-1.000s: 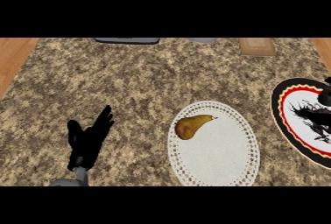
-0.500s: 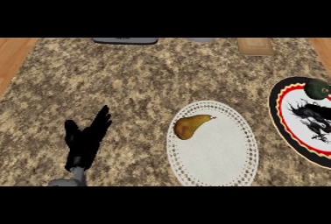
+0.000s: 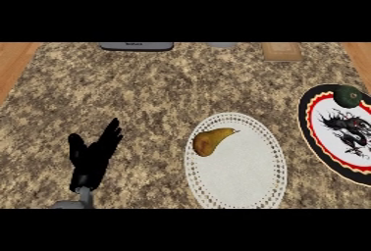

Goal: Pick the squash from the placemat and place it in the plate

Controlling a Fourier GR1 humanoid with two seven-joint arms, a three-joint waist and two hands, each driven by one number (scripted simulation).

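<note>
Yellow-brown, pear-shaped squash (image 3: 211, 142) lies on its side at the upper left of the white lace-edged oval placemat (image 3: 243, 176); it looks stiff, smooth and prone to roll, so grasp its broad belly. Well apart, right, waits the black-rimmed dragon-patterned plate (image 3: 319, 142). Left hand (image 3: 92, 156) rests open, fingers straight; right hand unseen.

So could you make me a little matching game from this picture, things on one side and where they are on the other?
Things:
1. left hand
2. yellow-brown squash
3. dark green round thing
4. white lacy placemat

Places:
A. on the plate's far rim
B. between hand and plate
C. view's lower left, open
D. on the placemat's far left part

Pairs: 1-C, 2-D, 3-A, 4-B
</note>
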